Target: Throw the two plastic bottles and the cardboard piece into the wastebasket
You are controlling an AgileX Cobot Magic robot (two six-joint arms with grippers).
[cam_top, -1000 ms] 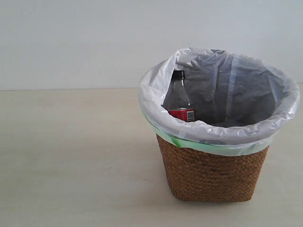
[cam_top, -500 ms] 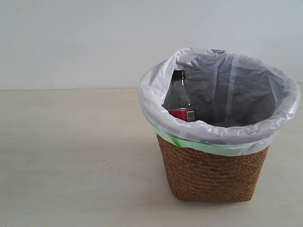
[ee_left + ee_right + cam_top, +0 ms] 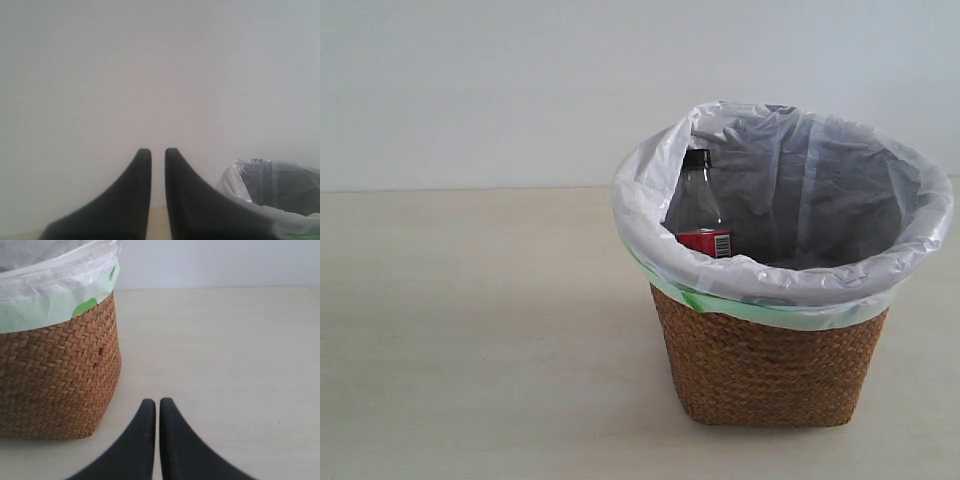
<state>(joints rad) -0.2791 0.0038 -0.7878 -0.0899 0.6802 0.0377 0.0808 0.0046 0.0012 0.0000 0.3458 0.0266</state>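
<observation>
The brown wicker wastebasket (image 3: 768,368), lined with a white bag, stands right of centre on the table. A clear bottle (image 3: 700,212) with a black cap and red label stands inside it against the near-left wall. The other bottle and the cardboard piece are out of view. Neither gripper shows in the exterior view. In the left wrist view my left gripper (image 3: 158,151) is shut and empty, facing the pale wall, with the wastebasket's bag rim (image 3: 240,186) off to one side. My right gripper (image 3: 157,401) is shut and empty, low over the table beside the wastebasket (image 3: 55,385).
The table (image 3: 470,330) is a pale beige surface running to a plain white wall (image 3: 470,90) behind. The bag's green edge (image 3: 92,304) folds over the basket's rim.
</observation>
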